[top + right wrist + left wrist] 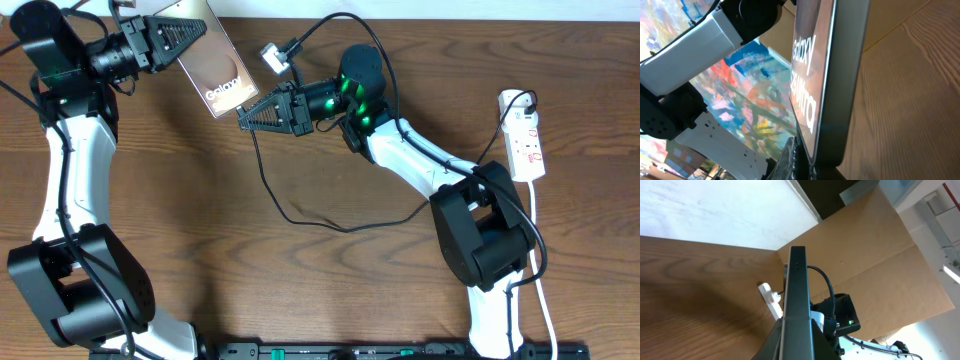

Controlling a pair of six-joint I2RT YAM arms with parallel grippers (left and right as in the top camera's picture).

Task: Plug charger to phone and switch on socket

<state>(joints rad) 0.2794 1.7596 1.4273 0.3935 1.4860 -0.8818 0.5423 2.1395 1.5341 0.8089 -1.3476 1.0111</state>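
Observation:
My left gripper (188, 38) is shut on the phone (212, 62), a brown slab with white "Galaxy" text, and holds it tilted off the table at the back left. In the left wrist view the phone (797, 295) shows edge-on. My right gripper (248, 115) is shut, its tips at the phone's lower edge, where the charger cable (300, 218) starts. The cable loops across the table toward the socket (526, 135). In the right wrist view the phone (807, 75) runs up the middle of the frame just above my fingers (795, 162). The plug tip is hidden.
The white power strip lies at the far right edge, with a white plug on a black cable at its top and a white lead (540, 290) running to the front. It also shows in the left wrist view (771, 300). A cardboard wall (880, 255) stands at the table's right side.

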